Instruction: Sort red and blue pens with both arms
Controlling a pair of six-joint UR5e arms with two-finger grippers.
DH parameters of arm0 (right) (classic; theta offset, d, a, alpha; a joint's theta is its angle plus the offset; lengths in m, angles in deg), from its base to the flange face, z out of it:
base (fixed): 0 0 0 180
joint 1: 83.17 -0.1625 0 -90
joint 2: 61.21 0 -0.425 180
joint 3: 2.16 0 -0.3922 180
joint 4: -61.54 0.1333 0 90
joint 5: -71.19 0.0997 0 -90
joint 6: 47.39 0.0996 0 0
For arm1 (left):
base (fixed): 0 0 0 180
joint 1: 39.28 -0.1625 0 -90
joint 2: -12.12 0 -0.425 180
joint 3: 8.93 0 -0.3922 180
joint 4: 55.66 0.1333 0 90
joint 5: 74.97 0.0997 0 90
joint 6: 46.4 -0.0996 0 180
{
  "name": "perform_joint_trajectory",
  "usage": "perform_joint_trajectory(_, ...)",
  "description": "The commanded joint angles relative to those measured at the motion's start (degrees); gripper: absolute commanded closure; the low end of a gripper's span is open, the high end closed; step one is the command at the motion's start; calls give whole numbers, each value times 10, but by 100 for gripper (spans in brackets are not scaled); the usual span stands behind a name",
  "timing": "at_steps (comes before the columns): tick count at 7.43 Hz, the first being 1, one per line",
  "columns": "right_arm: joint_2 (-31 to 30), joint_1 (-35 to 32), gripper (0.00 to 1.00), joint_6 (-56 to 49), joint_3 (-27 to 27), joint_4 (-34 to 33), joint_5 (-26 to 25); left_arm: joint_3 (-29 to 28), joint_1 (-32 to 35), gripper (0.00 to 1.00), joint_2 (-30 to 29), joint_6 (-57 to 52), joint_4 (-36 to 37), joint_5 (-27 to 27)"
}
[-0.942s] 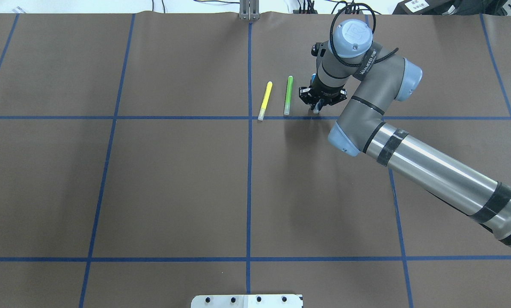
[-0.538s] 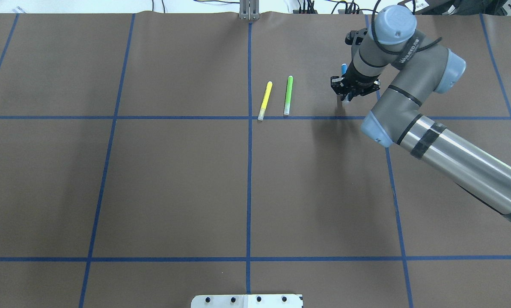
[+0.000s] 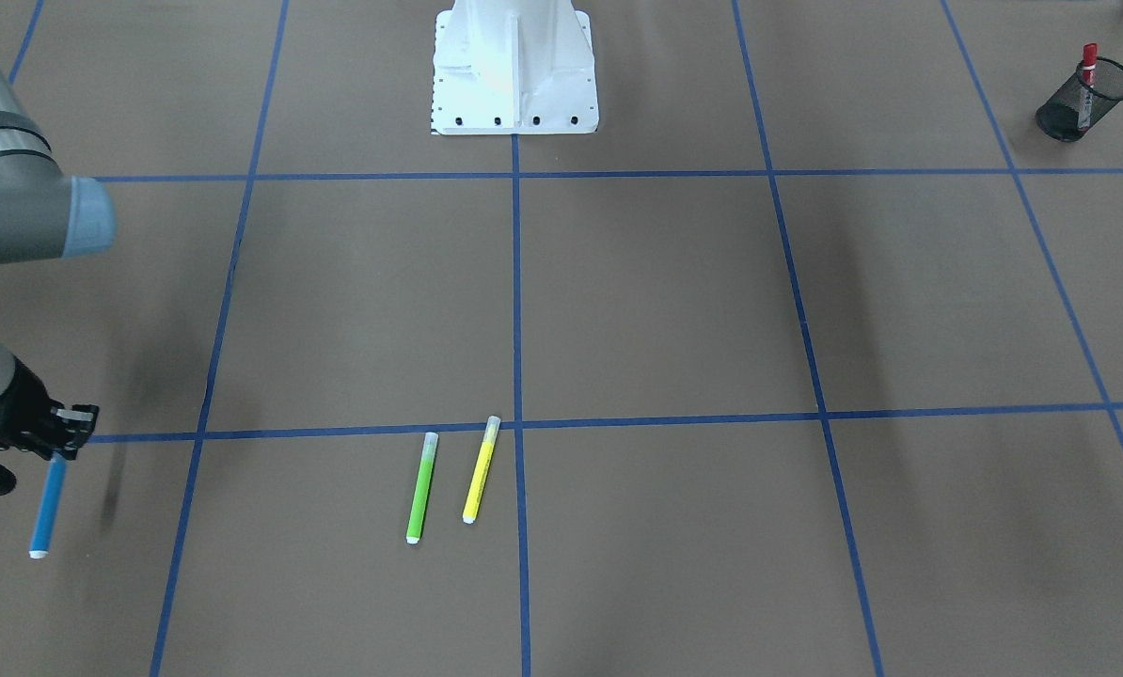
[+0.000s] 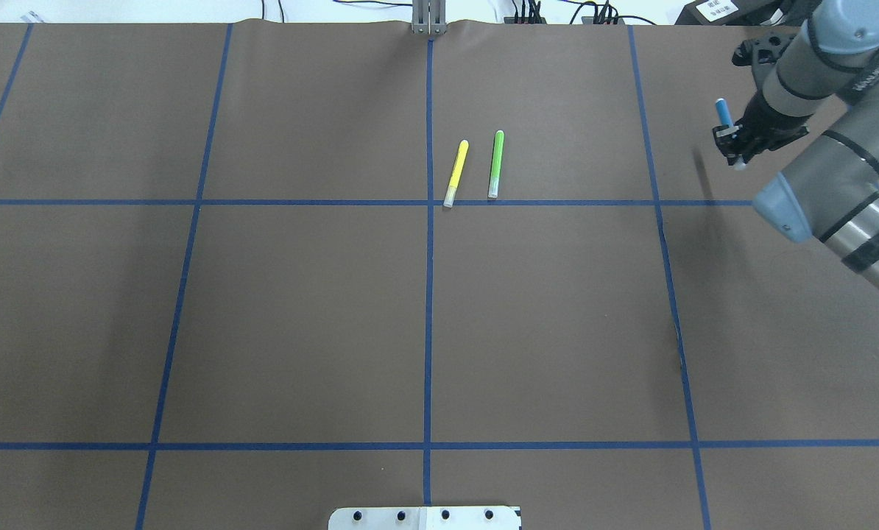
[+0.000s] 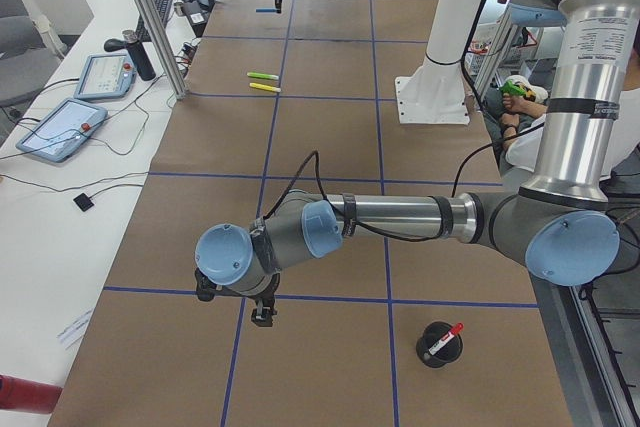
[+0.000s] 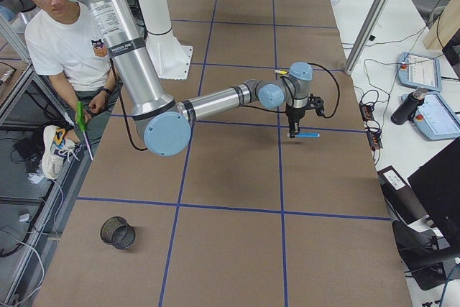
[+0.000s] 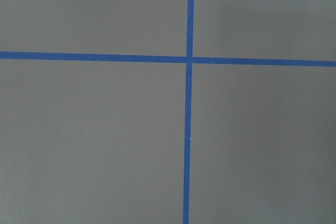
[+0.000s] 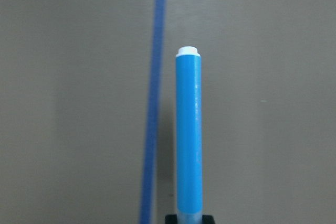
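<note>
My right gripper (image 4: 735,147) is shut on the blue pen (image 4: 722,112) and holds it lifted over the table's right part. In the front-facing view the blue pen (image 3: 47,508) sticks out below the right gripper (image 3: 49,437). The right wrist view shows the blue pen (image 8: 189,135) close up, white tip away from the camera. The red pen (image 3: 1085,80) stands in a black mesh cup (image 3: 1083,99) near the table's left end. My left gripper (image 5: 262,312) hangs over the table close to that cup (image 5: 438,345). Whether it is open or shut I cannot tell.
A green marker (image 4: 495,163) and a yellow marker (image 4: 456,173) lie side by side near the centre line. A second, empty black mesh cup (image 6: 117,233) sits near the right end. A seated person (image 6: 68,41) is beside the robot base (image 3: 514,66).
The right arm has carried the blue pen from beside the green marker rightward, across a blue tape line, into the far right cell. The markers have not moved.
</note>
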Motion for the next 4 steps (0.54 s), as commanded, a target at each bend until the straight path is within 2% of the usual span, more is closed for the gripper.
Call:
perform_joint_trajectory(1,-101,-49,100,-158,-82,-111,7,15,0,0,4,-1,0,0)
perform_joint_trajectory(3,-174,-90,100,-288,-159,-241,7,28,0,0,5,-4,0,0)
perform_joint_trajectory(4,-207,-123,100,-368,-163,-278,6,41,0,0,9,-2,0,0)
